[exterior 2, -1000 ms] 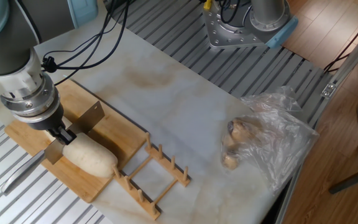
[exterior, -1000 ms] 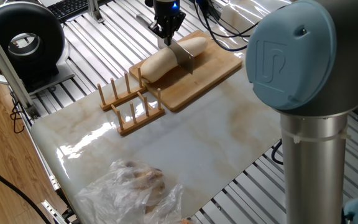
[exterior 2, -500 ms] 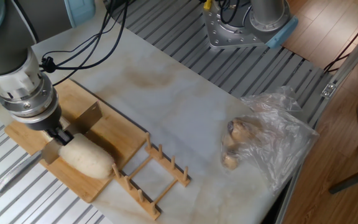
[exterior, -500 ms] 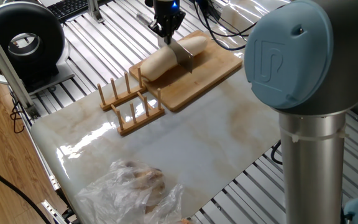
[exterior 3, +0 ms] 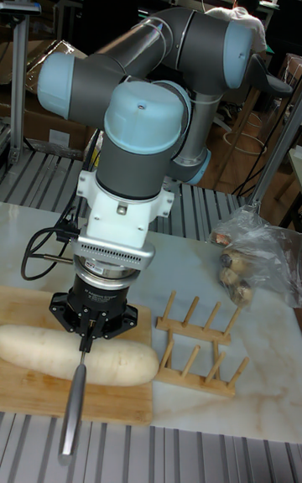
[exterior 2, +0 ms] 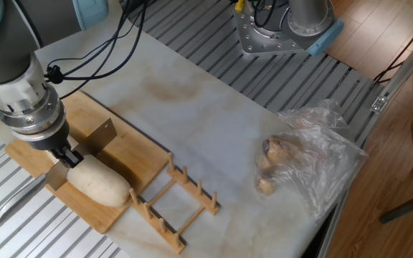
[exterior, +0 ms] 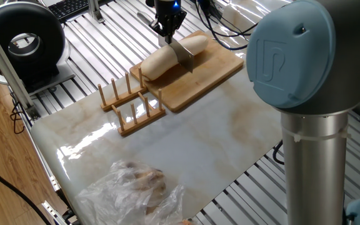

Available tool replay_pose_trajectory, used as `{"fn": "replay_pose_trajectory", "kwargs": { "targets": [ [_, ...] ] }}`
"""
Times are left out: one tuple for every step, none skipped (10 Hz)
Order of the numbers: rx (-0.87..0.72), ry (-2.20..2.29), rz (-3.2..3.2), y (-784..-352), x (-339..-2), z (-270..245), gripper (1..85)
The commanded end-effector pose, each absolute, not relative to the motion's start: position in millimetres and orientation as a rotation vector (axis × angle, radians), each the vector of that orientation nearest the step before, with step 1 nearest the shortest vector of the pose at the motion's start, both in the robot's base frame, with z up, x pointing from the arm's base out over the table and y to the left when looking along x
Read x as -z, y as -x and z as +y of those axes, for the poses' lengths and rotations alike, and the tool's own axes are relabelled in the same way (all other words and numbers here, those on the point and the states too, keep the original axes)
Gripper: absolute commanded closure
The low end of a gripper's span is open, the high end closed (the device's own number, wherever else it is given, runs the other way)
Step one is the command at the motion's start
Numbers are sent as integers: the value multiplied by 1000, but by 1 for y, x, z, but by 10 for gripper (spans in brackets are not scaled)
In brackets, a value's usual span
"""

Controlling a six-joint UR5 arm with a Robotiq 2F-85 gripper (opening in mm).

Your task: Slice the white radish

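Note:
The white radish (exterior: 162,60) (exterior 2: 99,185) (exterior 3: 119,361) lies lengthwise on the wooden board (exterior: 210,74) (exterior 2: 133,153) (exterior 3: 105,405). My gripper (exterior: 167,35) (exterior 2: 66,154) (exterior 3: 85,342) stands right over its middle, shut on a knife. The steel blade (exterior: 185,57) (exterior 2: 103,134) stands on edge across the radish and is sunk into it. The grey knife handle (exterior 2: 11,201) (exterior 3: 74,403) sticks out past the board's edge. Whether the radish is cut fully through is hidden by the blade and gripper.
A wooden peg rack (exterior: 133,104) (exterior 2: 182,205) (exterior 3: 198,350) stands on the marble top just beside the board. A clear plastic bag (exterior: 136,185) (exterior 2: 301,159) (exterior 3: 248,260) with brownish contents lies farther along. The arm's big base joint (exterior: 305,75) fills one side.
The gripper and knife have slid a little along the handle's direction toward the board's outer edge, and the radish has shifted slightly with them.

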State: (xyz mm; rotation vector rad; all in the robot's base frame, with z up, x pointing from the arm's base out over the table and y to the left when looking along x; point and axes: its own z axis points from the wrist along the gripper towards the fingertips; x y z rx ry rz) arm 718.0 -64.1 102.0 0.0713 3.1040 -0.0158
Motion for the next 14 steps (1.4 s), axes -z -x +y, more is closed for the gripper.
{"fn": "replay_pose_trajectory", "kwargs": {
  "targets": [
    [32, -76, 3140, -710, -117, -65, 760],
    [22, -76, 3139, -711, -115, -64, 760],
    [22, -85, 3131, -713, -113, -62, 757],
    [22, -83, 3135, -712, -112, -62, 757],
    [15, -76, 3143, -710, -113, -61, 760],
    [6, -71, 3148, -708, -112, -60, 763],
    [-8, -69, 3158, -703, -112, -58, 770],
    [-15, -64, 3160, -700, -111, -58, 777],
    [-11, -62, 3160, -697, -111, -61, 793],
    [11, -55, 3166, -693, -111, -66, 807],
    [6, -48, 3164, -693, -110, -67, 820],
    [-11, -38, 3166, -691, -111, -65, 820],
    [-35, -28, 3171, -687, -113, -62, 817],
    [-42, -28, 3174, -683, -118, -61, 817]
  ]
}}
